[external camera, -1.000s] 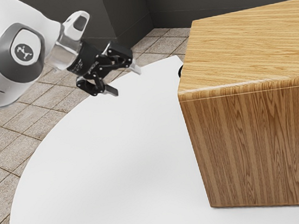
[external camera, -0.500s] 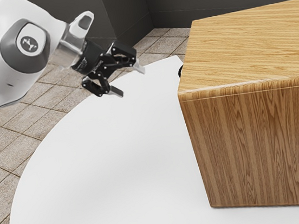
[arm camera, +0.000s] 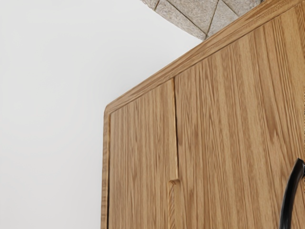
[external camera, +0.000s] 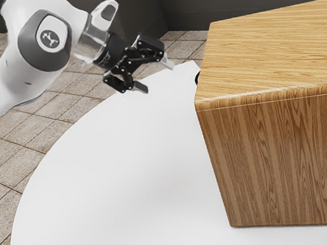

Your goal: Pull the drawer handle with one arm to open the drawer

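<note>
Open room: bare white worktop [external camera: 118, 188] beneath and behind the pincer [external camera: 155, 76], which hangs above it with fingers spread; an open stretch of air runs from the pincer to the cabinet ahead of it.
Obstacle, main: wooden cabinet [external camera: 279, 144], a tall solid block resting on the worktop ahead of the pincer; its top stands about level with the pincer; its front face [arm camera: 228, 143] is flat wood with one narrow seam.
Obstacle, minor: black handle [external camera: 196, 76], a slim curved bar standing off that face; nearest thing ahead of the pincer, apart from it.
Boundary: worktop rim curves round behind the pincer; tiled floor [external camera: 11, 147] lies below it.
</note>
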Action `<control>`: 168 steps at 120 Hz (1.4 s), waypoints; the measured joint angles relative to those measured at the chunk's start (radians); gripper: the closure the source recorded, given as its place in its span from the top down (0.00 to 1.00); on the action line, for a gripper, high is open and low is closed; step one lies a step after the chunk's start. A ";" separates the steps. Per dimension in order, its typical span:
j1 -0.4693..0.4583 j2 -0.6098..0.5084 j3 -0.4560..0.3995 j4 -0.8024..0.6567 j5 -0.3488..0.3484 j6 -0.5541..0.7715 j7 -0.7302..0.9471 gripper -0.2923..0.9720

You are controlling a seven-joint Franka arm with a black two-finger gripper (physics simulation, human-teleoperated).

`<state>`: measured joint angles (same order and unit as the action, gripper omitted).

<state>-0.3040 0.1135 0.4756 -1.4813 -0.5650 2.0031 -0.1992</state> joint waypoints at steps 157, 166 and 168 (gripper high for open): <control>-0.058 0.049 -0.024 0.018 -0.007 -0.018 0.010 0.77; -0.057 0.051 -0.024 0.016 -0.007 -0.017 0.010 0.77; -0.057 0.051 -0.024 0.016 -0.007 -0.017 0.010 0.77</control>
<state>-0.3607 0.1647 0.4521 -1.4650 -0.5721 1.9858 -0.1890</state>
